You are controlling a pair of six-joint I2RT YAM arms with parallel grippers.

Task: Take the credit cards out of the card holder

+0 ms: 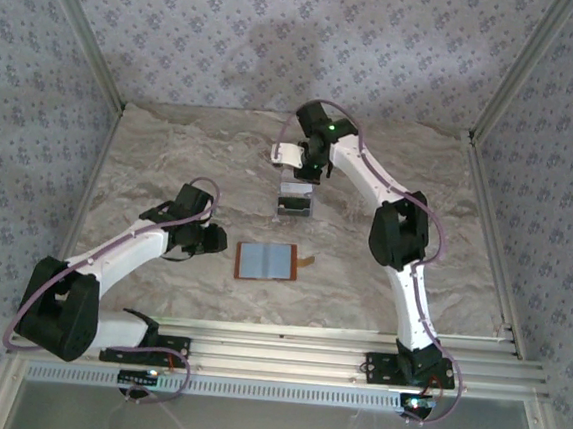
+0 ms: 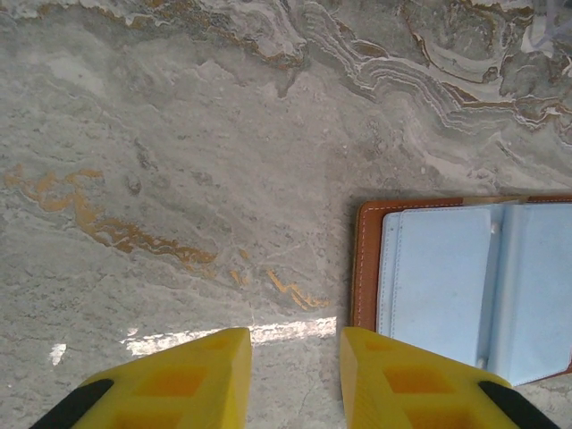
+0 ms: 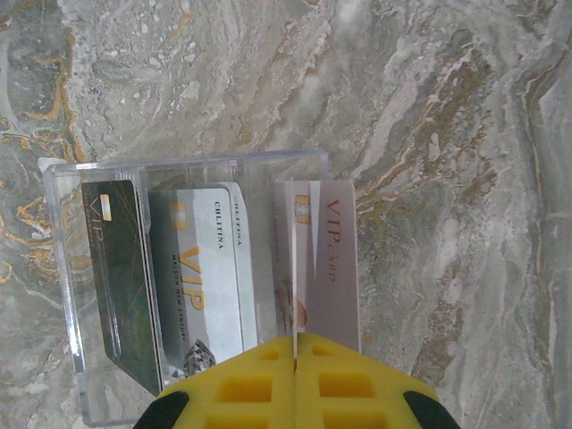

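Credit cards (image 3: 201, 295) stand on edge in a clear plastic stand (image 3: 63, 268), seen close from the right wrist: dark card (image 3: 121, 277) at the left end, silver card (image 3: 214, 259) marked VIP in the middle, pale pink card (image 3: 332, 277) at the right end. Right gripper (image 3: 293, 357) has its yellow fingers pressed together on the near edge of the pale pink card; whether that card sits fully in its slot cannot be told. The overhead view gives the layout instead: the stand lies toward the far middle of the table (image 1: 170, 164) with the right gripper directly above it. The card holder (image 1: 267, 261) lies well nearer, spread open and flat, grey-blue lining up, strap tab (image 1: 305, 262) sticking out on its right side. The left wrist view shows the left gripper (image 2: 295, 344) with a gap between its fingers and nothing in it. It is over bare table, just beside the holder's brown left edge, not touching it. The surface is grey marble pattern with ochre veins. Walls (image 1: 282, 33) carry a small repeated floral print. A metal rail (image 1: 285, 350) runs along the near edge.
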